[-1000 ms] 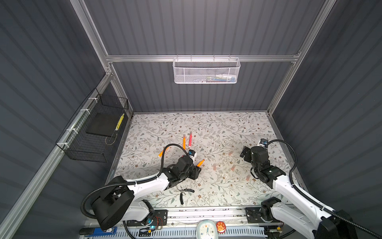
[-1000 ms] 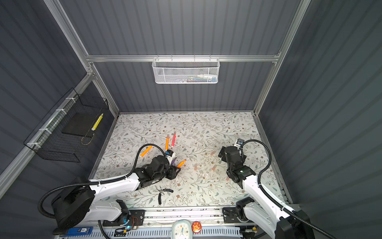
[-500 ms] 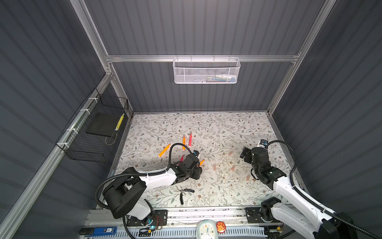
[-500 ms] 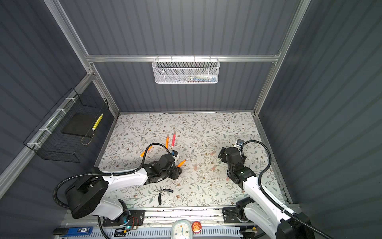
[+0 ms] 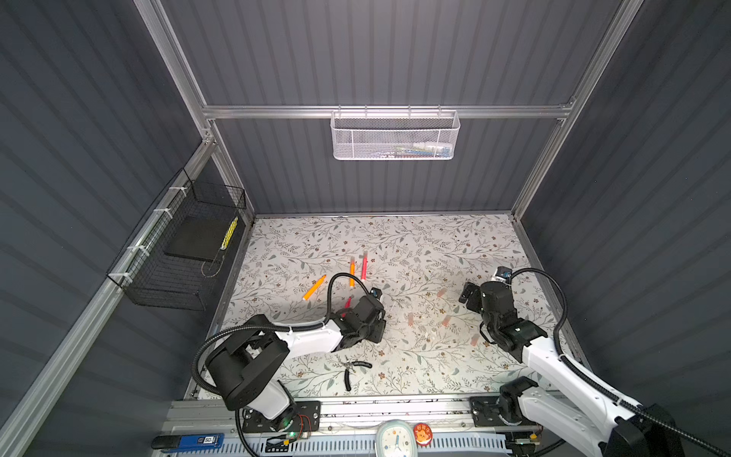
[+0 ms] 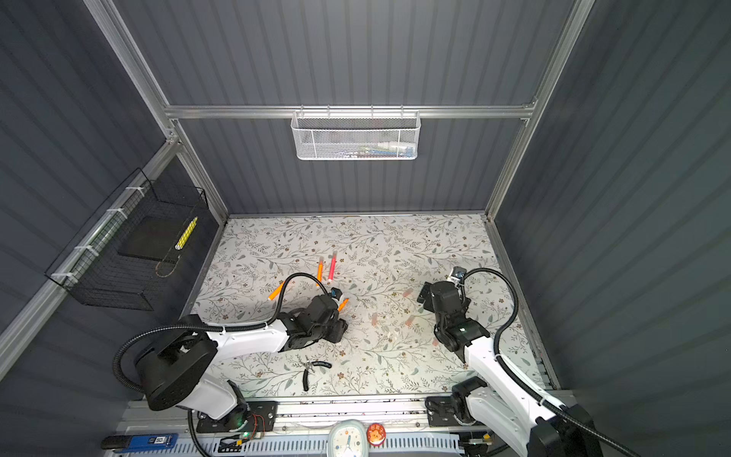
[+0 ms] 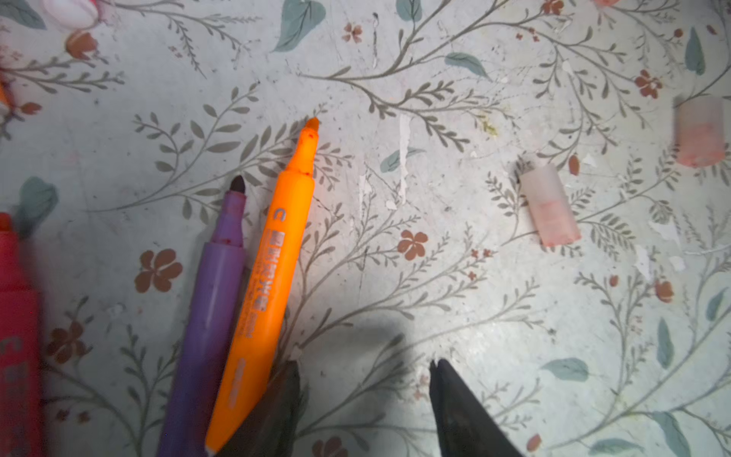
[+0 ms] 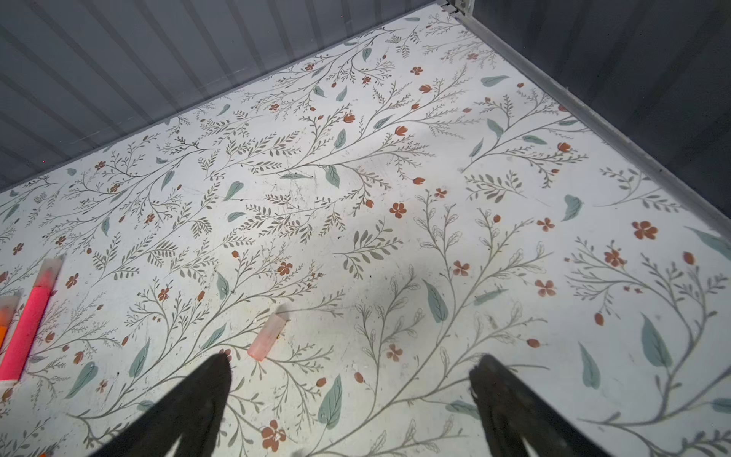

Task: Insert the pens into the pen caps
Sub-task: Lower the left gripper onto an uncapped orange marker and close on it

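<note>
My left gripper (image 7: 364,368) is low over the floral mat and open, with bare mat between its jaws. An orange pen (image 7: 277,257) lies along the outside of one finger, a purple pen (image 7: 213,300) beside it and a red pen (image 7: 16,324) further off. Two pale-pink pen caps (image 7: 550,205) (image 7: 700,130) lie ahead of it. In a top view, three more pens (image 5: 314,287) (image 5: 352,273) (image 5: 364,269) lie behind the left gripper (image 5: 374,330). My right gripper (image 8: 352,368) hangs wide open and empty, with one cap (image 8: 267,336) just ahead of one finger. It shows in a top view too, as the right gripper (image 5: 470,294).
Black-handled pliers (image 5: 352,370) lie near the front edge. Several more caps (image 5: 410,318) are scattered between the arms. A black wire basket (image 5: 186,253) hangs on the left wall and a white mesh basket (image 5: 395,136) on the back wall. A clock (image 5: 395,439) sits on the front rail.
The left arm has stretched lower and a little rightward, putting its gripper beside the orange and purple pens. The right arm has hardly moved.
</note>
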Motion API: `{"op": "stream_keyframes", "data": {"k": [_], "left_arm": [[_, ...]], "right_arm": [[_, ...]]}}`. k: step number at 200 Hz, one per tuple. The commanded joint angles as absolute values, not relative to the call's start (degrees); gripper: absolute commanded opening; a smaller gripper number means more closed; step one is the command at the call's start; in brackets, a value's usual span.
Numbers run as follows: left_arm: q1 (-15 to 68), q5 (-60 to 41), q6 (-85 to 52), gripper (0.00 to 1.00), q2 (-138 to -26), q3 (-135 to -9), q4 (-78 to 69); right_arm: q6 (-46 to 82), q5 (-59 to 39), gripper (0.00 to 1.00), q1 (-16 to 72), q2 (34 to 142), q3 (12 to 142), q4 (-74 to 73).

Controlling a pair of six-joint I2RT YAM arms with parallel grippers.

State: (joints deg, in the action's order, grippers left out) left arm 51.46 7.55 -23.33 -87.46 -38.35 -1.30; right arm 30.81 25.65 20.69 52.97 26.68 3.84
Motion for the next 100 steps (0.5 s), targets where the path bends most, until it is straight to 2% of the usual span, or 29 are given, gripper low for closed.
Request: {"op": "stream_keyframes", "data": {"k": [1, 43, 100], "left_arm": [[51.9, 9.08, -22.23, 0.56, -83.48, -36.67, -2.68], [51.93, 12.51, -22.57, 0.59, -80.01, -33.85, -4.46], [51.86, 16.62, -22.59, 0.59, -85.5, -36.58, -2.23]], "right_arm": [[30.34, 25.77, 0.97, 20.83, 53.13, 26.72, 3.43], [30.22, 25.79, 0.97, 21.0, 53.53, 26.97, 3.52], [30.12, 25.92, 0.97, 21.26, 54.23, 27.42, 3.69]]}}
